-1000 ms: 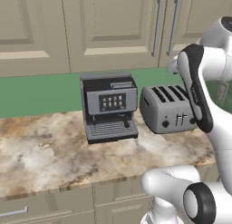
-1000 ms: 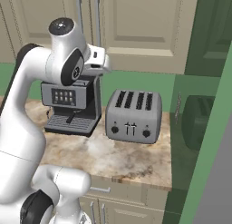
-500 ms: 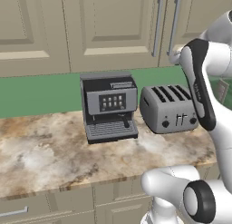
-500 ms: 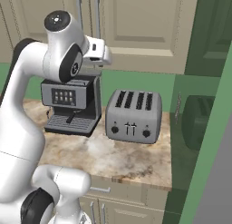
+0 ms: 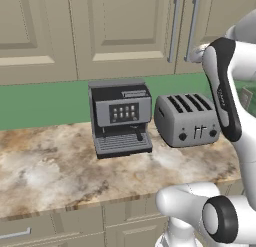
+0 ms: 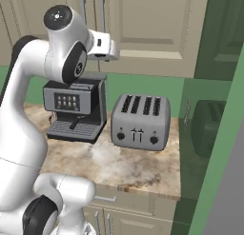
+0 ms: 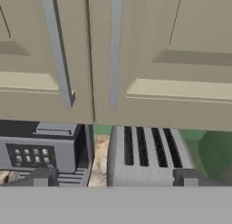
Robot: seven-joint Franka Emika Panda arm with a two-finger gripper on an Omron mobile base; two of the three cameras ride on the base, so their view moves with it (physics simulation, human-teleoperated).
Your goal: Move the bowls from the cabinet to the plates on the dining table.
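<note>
We're up at the marbled tabletop (image 5: 60,171) and looking from near to far. Closest in, low in the hand view, our fingers (image 7: 43,177) stand spread wide apart with nothing between them. Just beyond them sit the black coffee machine (image 5: 120,117) and, beside it on the right, the silver four-slot toaster (image 5: 186,119), the two close together but not touching. Both stand on the tabletop against the green wall (image 5: 40,103). Above them comes the cabinet (image 7: 149,55), beige, its two raised-panel doors shut, edge to edge. The two long silver handles (image 7: 113,51) run down on either side of the seam, and in the hand view we're facing them squarely, near but not touching. From the right base view our arm (image 6: 71,58) is raised high, the hand level with the lower ends of those handles. The bowls we cannot see, with the doors closed in front of us
</note>
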